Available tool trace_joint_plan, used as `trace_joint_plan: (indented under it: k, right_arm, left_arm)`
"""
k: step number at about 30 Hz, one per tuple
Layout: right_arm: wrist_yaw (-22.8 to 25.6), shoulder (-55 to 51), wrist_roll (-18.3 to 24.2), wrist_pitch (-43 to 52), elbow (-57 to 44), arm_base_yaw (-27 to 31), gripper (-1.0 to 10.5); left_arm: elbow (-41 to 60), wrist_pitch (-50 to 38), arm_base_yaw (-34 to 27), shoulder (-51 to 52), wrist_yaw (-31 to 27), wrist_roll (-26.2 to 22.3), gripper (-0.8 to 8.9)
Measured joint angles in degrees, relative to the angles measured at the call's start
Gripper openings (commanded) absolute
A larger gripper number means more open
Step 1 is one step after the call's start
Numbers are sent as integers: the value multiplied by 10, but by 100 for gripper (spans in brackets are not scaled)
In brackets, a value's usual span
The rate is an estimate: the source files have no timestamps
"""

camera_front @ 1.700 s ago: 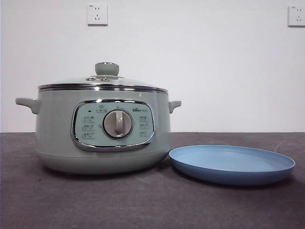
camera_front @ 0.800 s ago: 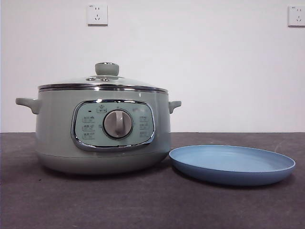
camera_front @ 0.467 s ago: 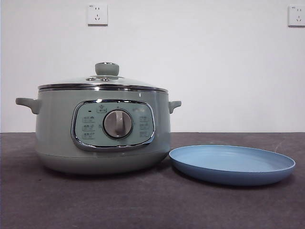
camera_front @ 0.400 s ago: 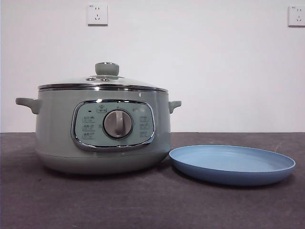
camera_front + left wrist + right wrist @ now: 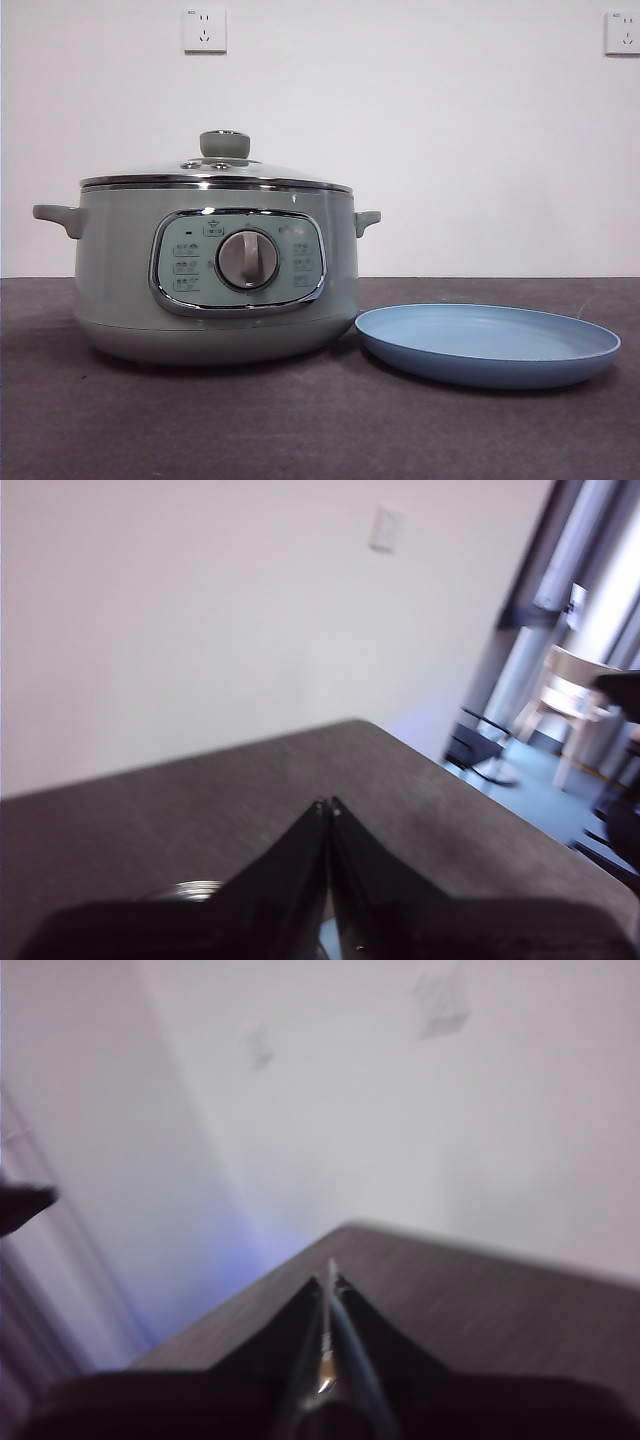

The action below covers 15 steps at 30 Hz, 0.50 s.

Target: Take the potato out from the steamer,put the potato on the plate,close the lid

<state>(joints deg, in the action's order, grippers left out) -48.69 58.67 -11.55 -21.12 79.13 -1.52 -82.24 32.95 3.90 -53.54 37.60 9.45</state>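
White wall fills the background of your front view, with two wall sockets (image 5: 204,30) high up, and a dark grey table (image 5: 300,420) runs across the foreground. On the table stands the steamer (image 5: 215,270), pale green, with side handles and a silver dial (image 5: 247,260) in the middle of its chrome-framed panel. The lid (image 5: 215,175) sits closed on top of it, glass with a steel rim and a green knob (image 5: 224,144) standing upright at its centre. Just beside the steamer lies the plate (image 5: 488,345), light blue and shallow, its rim close to the pot's base (you cannot tell whether they touch). The potato does not show in any view; with the lid on, the inside of the steamer is hidden.

Neither arm appears in your front view. Your left gripper (image 5: 328,805) is raised over the table with its two black jaws pressed together and nothing between them; a curved steel edge shows just past them. Your right gripper (image 5: 328,1278) is likewise clenched on nothing, aimed at a table corner and the wall.
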Motion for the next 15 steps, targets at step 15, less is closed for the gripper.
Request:
trace_joint_plan:
  k: [15]
  right_arm:
    - [14,67,19,-63,44,0,626]
  left_arm:
    - [-21,-14,22,-125,-63,7,543]
